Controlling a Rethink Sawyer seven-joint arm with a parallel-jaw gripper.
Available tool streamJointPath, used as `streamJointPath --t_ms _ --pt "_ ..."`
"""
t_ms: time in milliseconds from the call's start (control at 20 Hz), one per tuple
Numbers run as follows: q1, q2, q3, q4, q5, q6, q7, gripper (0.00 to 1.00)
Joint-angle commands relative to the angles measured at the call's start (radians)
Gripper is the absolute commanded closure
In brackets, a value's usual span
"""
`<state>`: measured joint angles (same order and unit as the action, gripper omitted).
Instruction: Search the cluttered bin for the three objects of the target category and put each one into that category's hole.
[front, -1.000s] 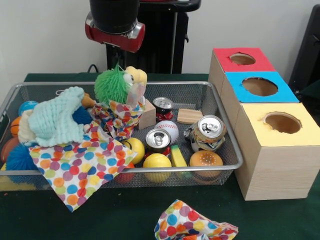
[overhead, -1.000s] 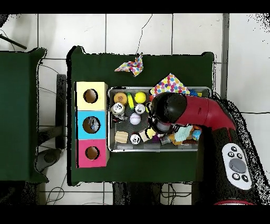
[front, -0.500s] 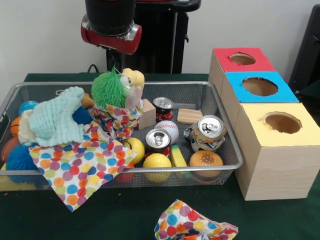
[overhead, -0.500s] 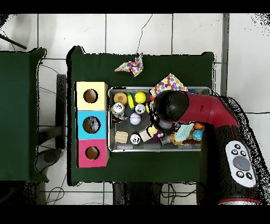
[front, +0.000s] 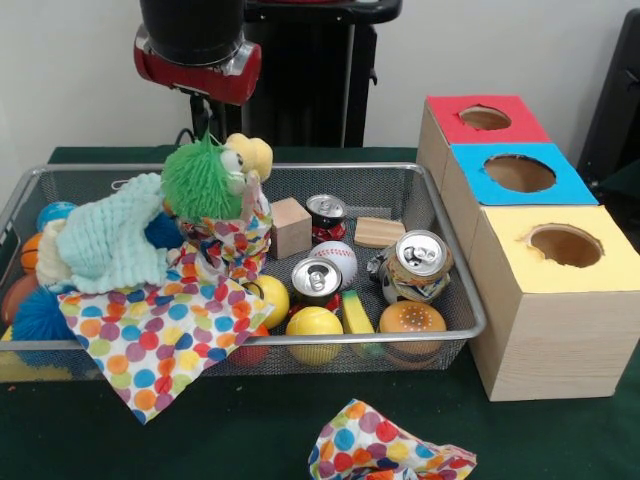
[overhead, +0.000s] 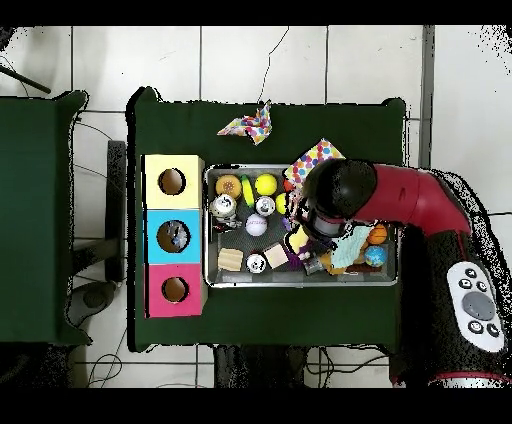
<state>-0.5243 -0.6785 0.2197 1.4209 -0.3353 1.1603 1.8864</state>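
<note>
Fuzzy green plush toy (front: 203, 180) upright on polka-dot cloth (front: 160, 330), mint knitted cloth (front: 110, 240) beside; gripper (front: 207, 135) above, finger state unclear.

Even, soft indoor light fills both views, bright enough throughout. Small glints sit on the can tops (front: 421, 250) at centre right. Shadows are faint; focus is mostly sharp.
</note>
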Motion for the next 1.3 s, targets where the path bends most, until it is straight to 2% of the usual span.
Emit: streamJointPath --t_ms 50,350,550,1000,1300 --pt "0.036 -0.006 0.096 -0.112 -0.051 0.199 -0.228 1.00" --pt "0.087 -0.019 0.118 -0.222 -0.031 0.332 -0.179 1.00" --pt "0.110 -0.011 0.114 -0.286 -0.068 0.392 -0.209 1.00" --pt "0.106 0.001 0.143 -0.386 -0.076 0.503 -0.254 1.00" --pt "0.079 0.009 0.162 -0.427 -0.085 0.528 -0.295 1.00"
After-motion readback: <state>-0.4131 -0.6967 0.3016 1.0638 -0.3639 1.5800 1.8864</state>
